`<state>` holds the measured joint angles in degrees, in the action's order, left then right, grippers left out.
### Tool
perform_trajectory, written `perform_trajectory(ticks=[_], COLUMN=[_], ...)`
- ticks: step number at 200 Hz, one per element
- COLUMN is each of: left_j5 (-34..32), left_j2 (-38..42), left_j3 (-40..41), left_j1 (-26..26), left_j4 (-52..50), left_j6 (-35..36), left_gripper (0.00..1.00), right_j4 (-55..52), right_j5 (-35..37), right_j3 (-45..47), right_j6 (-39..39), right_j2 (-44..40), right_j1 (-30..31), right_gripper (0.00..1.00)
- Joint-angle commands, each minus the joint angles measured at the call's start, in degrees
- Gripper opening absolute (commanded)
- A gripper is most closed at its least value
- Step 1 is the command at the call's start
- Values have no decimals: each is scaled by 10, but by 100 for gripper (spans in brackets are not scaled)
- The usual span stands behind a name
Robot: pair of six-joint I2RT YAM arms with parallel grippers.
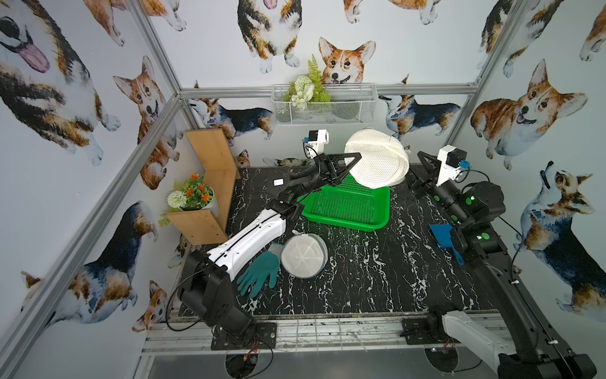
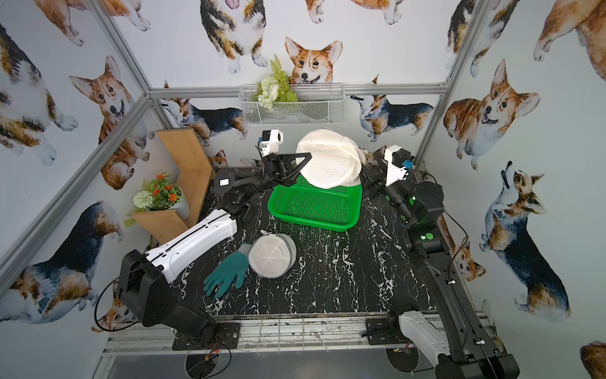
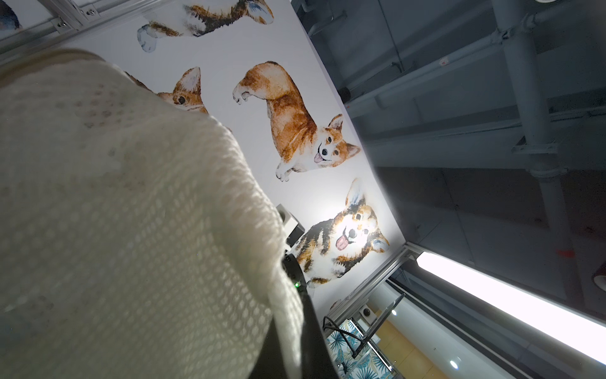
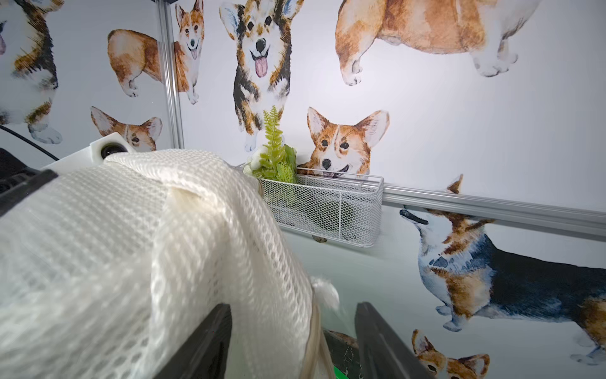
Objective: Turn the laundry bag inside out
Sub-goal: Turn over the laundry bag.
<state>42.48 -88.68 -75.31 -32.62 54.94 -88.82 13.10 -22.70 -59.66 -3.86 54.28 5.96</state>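
White mesh laundry bag (image 1: 377,160) held up at the far edge of the bench (image 1: 360,288)

The left gripper (image 1: 351,167) is clamped tight on the bag's left rim and holds it above the far end of the green tray (image 1: 347,210). The right gripper (image 1: 417,170) has its jaws apart at the bag's right rim and grips nothing. A white label (image 1: 278,182) on the left arm (image 1: 249,236) is too small to read. A round mesh pouch (image 1: 303,256) and a green glove (image 1: 259,274) lie touching near the bench's near-left corner.
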Motion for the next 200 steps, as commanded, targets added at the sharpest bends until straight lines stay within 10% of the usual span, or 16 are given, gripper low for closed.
perform_trajectory(ticks=[1,49,148,200], left_j5=[54,120,191,180], left_j2=[12,64,73,57], left_j3=[6,42,-4,-28], left_j1=[7,32,37,34], left_j4=[-19,-92,-414,-464], left_j6=[85,260,487,481], left_gripper=[0,0,0,0], right_j4=[-104,-226,-178,-256], right_j5=[-47,-157,-212,-21], right_j3=[-26,-65,-78,-142], right_j6=[-17,-113,11,192], right_j2=[4,2,-10,41], right_j1=[0,-56,-40,102], right_gripper=[65,65,59,61])
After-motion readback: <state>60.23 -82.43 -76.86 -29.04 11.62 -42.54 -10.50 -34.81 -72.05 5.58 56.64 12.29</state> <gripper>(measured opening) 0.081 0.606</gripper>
